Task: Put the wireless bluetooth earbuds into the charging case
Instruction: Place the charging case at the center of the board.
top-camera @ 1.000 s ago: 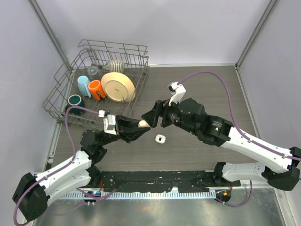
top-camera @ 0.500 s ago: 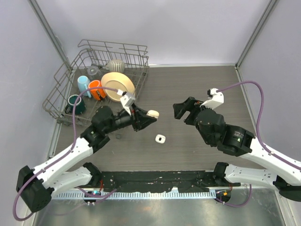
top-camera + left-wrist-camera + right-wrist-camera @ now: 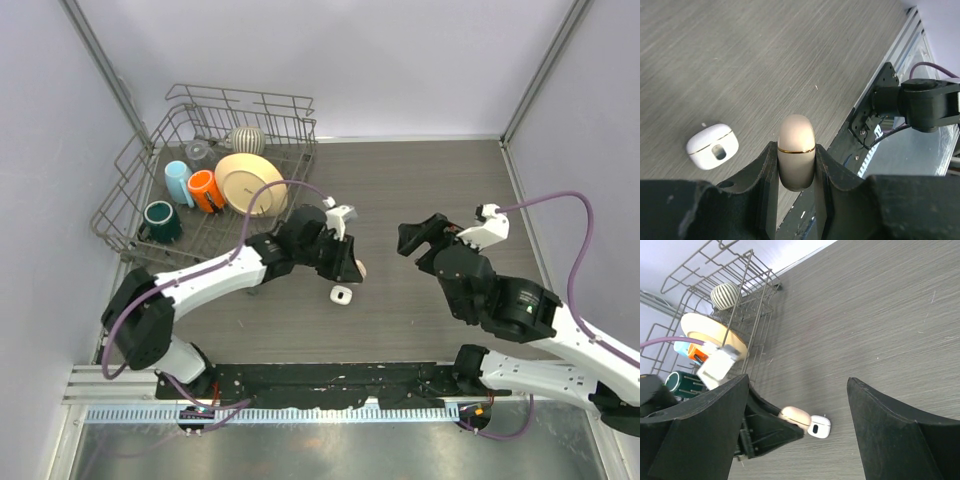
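My left gripper (image 3: 796,159) is shut on a closed beige charging case (image 3: 796,147) with a thin gold band; the case's rounded end sticks out past the fingertips. From above, that gripper (image 3: 352,266) hangs over mid-table with the beige case (image 3: 361,268) just above a small white case (image 3: 341,294). The white case (image 3: 713,146) lies on the wood and shows a dark oval opening. My right gripper (image 3: 424,237) stands open and empty, well to the right of both cases (image 3: 819,426). No earbuds are in view.
A wire dish rack (image 3: 286,101) fills the back left, holding a cream plate (image 3: 250,184), orange cup (image 3: 205,190), blue cup (image 3: 177,181) and dark green mug (image 3: 160,219). The black base rail (image 3: 330,385) runs along the near edge.
My left arm has swung right and stretched out, carrying the beige case to just above the white case. My right arm has pulled back to the right, away from the beige case.
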